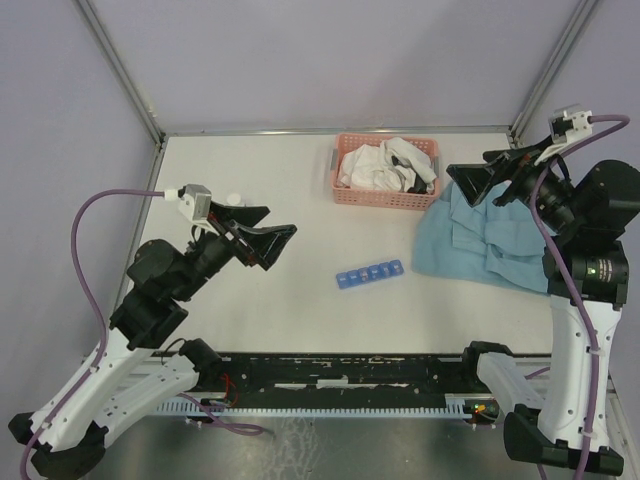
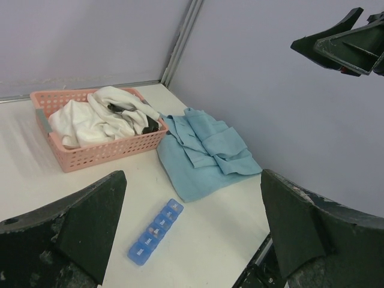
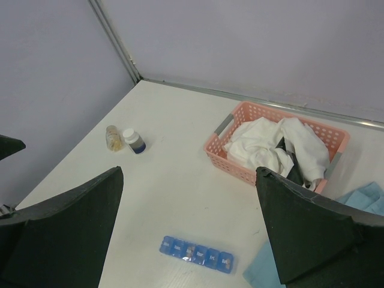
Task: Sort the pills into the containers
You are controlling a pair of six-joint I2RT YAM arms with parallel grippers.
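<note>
Left tool [image 1: 283, 245]: two dark fingers spread wide, nothing between them, held above the tabletop [image 1: 300, 180] and touching no item. Right tool [image 1: 478, 172]: fingers likewise spread apart and holding nothing, raised over the blue cloth [image 1: 480, 245], which lies folded and rumpled directly beneath it. Pill organiser [image 1: 368, 273]: narrow blue translucent strip with one row of small square compartments, flat on the tabletop, touching nothing; it sits ahead of and below the left tool, and in that tool's wrist view it falls low in the gap between the fingers; from the right tool it also lies ahead and below, near the lower middle of that tool's finger gap, well apart from both. Whether any compartment holds pills cannot be told. Pink slotted basket [image 1: 385, 200]: beyond the organiser from both tools, toward the back of the tabletop, filled with crumpled white cloth [image 1: 375, 165]; the blue cloth's edge lies just beside the basket's corner. Small clear bottle [image 3: 113, 138] with tan contents, and a small dark-blue bottle [image 3: 134, 141] with a white cap: both upright, just beside each other, far ahead of the right tool toward its left finger, and close behind the left tool.
</note>
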